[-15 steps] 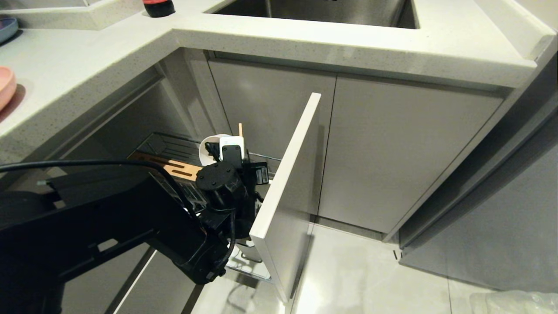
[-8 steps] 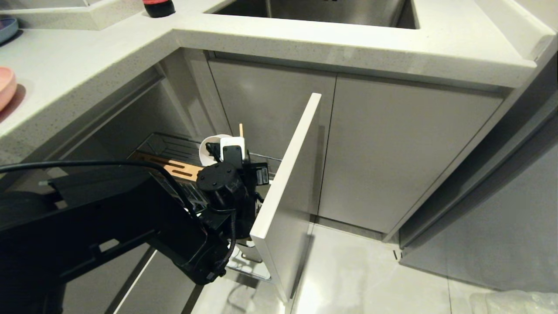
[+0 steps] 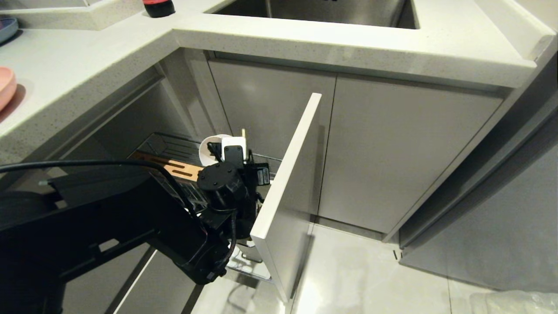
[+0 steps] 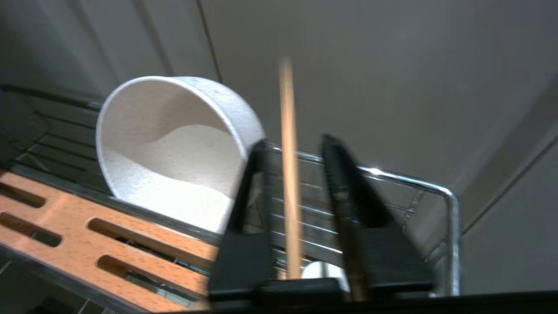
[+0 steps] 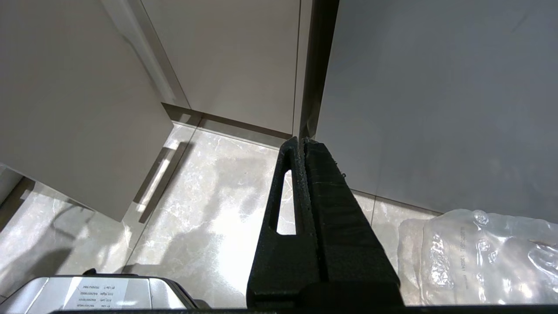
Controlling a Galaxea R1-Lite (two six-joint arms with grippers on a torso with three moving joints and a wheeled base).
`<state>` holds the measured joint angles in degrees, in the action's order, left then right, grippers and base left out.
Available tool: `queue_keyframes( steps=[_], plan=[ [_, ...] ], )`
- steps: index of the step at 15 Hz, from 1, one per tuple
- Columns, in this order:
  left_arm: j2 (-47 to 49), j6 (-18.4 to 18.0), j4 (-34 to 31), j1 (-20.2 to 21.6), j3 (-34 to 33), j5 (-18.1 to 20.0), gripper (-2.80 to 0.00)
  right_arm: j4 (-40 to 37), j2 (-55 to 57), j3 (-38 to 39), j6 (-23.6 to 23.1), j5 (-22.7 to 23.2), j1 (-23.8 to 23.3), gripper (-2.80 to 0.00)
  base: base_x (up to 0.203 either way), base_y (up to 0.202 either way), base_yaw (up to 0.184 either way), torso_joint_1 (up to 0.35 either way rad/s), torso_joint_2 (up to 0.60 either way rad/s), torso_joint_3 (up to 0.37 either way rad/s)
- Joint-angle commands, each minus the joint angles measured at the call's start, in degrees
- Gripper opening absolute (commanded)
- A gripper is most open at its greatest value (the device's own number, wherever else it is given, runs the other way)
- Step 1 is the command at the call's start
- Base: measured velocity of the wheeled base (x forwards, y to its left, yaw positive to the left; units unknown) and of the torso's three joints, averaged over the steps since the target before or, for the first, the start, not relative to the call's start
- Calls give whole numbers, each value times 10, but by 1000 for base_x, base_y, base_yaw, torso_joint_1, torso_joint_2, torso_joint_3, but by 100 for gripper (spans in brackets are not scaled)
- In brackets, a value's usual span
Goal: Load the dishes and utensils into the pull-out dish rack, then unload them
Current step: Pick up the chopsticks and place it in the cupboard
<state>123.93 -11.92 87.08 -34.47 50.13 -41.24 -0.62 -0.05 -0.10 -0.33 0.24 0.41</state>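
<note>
Left wrist view: left gripper (image 4: pixel 296 183) fingers spread around a loose chopstick (image 4: pixel 288 165) over the utensil cup (image 4: pixel 324 272); bowl (image 4: pixel 174 152) racked. Pink plate (image 3: pixel 6 91) waits on the counter (image 3: pixel 78 74).

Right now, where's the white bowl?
The bowl lies tipped on its side in the pull-out dish rack, behind the wooden strip, just beyond the left gripper.

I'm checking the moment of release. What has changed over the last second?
The left hand has opened around the chopstick, which stands loose between its fingers and shows lower in the head view, over the white wrist camera. The bowl, the rack, the plate and the shut right hand are unchanged.
</note>
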Motion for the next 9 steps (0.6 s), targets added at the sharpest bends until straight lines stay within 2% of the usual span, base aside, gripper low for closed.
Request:
queue_keyframes(
  steps=[1,9],
  plan=[
    [0,0,6,0,0,-4,0,0,0,0,0,0,0,-280,0,0,0,0,0,0],
    [-25,-4,6,-2,2,-3,0,0,0,0,0,0,0,-280,0,0,0,0,0,0]
  ],
)
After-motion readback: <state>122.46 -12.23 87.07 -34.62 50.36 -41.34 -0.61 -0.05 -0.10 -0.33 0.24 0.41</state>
